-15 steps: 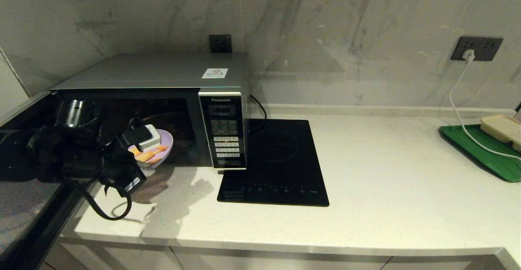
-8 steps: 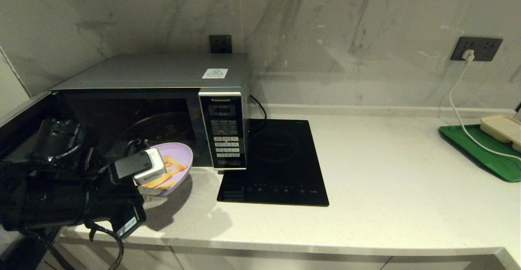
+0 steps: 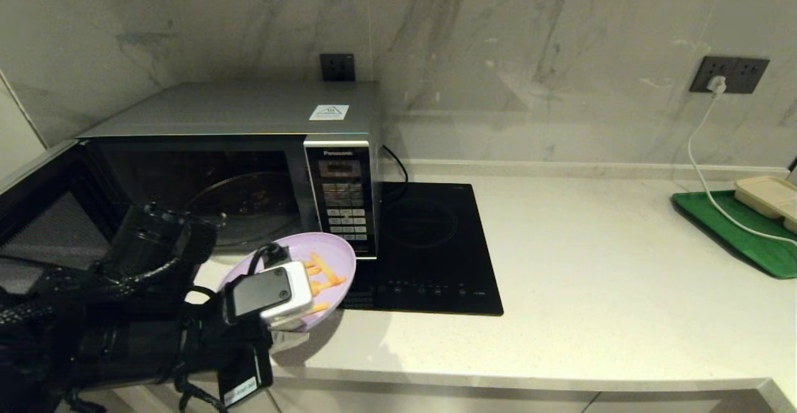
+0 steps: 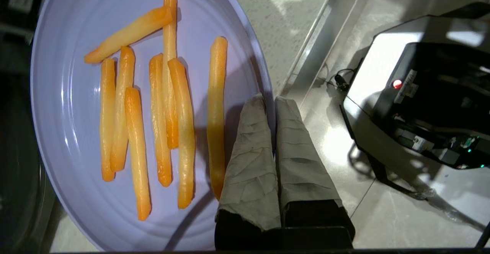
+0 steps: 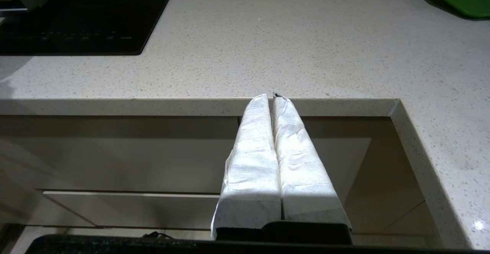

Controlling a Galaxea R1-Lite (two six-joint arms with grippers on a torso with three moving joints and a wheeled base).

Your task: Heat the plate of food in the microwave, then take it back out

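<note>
Plate of food [image 3: 324, 263] leaving microwave [image 3: 249, 151], pinched at rim by closed left hand [image 4: 272, 102].
Next, probably: lower onto bench [image 3: 591, 276].

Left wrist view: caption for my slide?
Left gripper shut on the rim of the plate of food, held above the counter edge.

The robot's left arm [image 3: 118, 332] is matte black, built of thick cylindrical segments with looping black cables, a white label near the wrist, and a boxy white-and-dark-grey camera module [image 3: 269, 291]. The left gripper [image 4: 272, 104] has two long fingers wrapped in creased grey tape. The right gripper [image 5: 272, 97] wears brighter white wrapping on a black base.
</note>
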